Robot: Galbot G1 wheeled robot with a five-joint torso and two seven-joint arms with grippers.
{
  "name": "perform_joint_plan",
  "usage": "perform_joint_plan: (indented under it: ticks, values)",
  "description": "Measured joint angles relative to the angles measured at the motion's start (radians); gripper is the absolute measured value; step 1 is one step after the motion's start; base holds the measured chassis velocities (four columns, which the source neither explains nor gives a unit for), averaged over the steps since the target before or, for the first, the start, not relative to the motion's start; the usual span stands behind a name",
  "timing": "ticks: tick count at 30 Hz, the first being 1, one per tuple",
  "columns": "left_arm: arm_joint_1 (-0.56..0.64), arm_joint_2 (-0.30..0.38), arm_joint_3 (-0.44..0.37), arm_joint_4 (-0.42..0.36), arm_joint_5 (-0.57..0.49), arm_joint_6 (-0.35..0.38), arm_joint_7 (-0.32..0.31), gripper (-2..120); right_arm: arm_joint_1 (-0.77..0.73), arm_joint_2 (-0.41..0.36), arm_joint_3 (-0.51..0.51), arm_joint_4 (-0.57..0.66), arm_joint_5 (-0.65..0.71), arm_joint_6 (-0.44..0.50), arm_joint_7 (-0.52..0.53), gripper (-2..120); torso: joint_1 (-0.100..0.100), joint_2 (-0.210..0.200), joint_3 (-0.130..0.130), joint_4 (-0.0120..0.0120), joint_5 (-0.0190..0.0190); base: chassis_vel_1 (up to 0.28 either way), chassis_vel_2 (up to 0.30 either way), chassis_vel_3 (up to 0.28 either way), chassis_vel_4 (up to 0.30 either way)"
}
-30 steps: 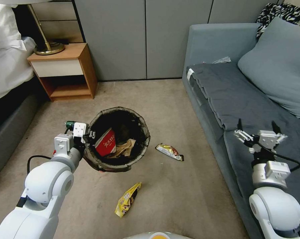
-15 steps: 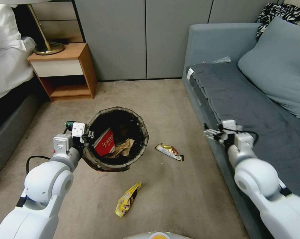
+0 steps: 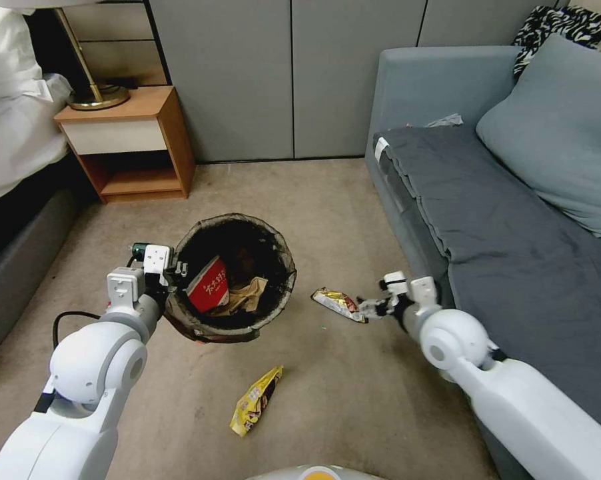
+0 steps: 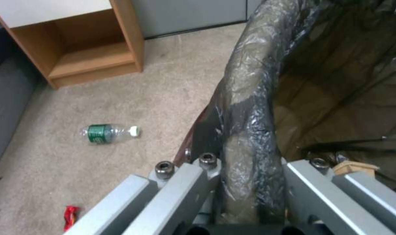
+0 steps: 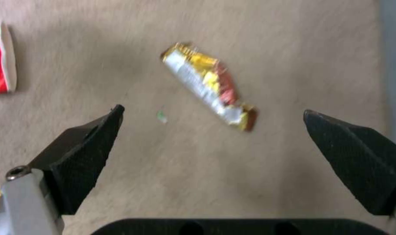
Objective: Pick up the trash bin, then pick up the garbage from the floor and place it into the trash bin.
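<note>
Below me the floor point(image 3: 354, 200) is beige short-pile carpet. On it lie a gold-and-white wrapper point(image 3: 339, 304) beside the sofa base, a yellow snack packet point(image 3: 255, 401) nearer to me, a small green-labelled bottle point(image 4: 108, 133) on its side, and a red scrap point(image 4: 70, 215) close by

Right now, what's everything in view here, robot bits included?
bin: one, dark liner, held off the floor; red packet and tan paper inside
gold wrapper: one, carpet right of bin
yellow packet: one, carpet nearer the robot
bottle: one, clear, green label, carpet left of bin
red scrap: one, carpet
nightstand: one, wood, far left, lamp on top
sofa: one, grey-blue, right
left gripper: shut on bin rim
right gripper: open, over gold wrapper
</note>
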State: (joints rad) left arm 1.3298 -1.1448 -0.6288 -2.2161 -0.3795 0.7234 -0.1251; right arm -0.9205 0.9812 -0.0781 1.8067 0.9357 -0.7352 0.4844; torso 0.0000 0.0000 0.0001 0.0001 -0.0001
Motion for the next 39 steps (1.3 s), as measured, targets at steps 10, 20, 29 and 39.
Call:
perform_joint_plan:
  ticks: [10, 20, 29, 39]
  values:
    - [-0.003, -0.002, 0.004, 0.014, 0.002, 0.000, 0.001, 1, 0.034, 0.120, -0.100, -0.104, 0.010, 0.009, 0.026, 100, 0.000, 0.000, 0.000, -0.0002, 0.0000, 0.000, 0.000, 0.000, 0.000]
    - [0.000, 0.003, 0.003, 0.020, 0.002, 0.000, 0.002, 1, 0.104, 0.255, -0.214, -0.221, 0.007, 0.050, 0.021, 100, 0.000, 0.000, 0.000, 0.0001, 0.0000, 0.000, 0.000, 0.000, 0.000]
    - [0.006, 0.007, 0.000, 0.020, -0.001, 0.000, 0.003, 1, 0.100, 0.352, -0.266, -0.330, -0.018, 0.073, 0.031, 100, 0.000, 0.000, 0.000, -0.0001, -0.0001, 0.000, 0.000, 0.000, 0.000]
    - [0.008, 0.008, 0.001, 0.013, -0.004, 0.011, 0.004, 1, 0.036, 0.381, -0.249, -0.391, -0.067, 0.077, 0.027, 100, 0.000, 0.000, 0.000, -0.0002, 0.0001, 0.000, 0.000, 0.000, 0.000]
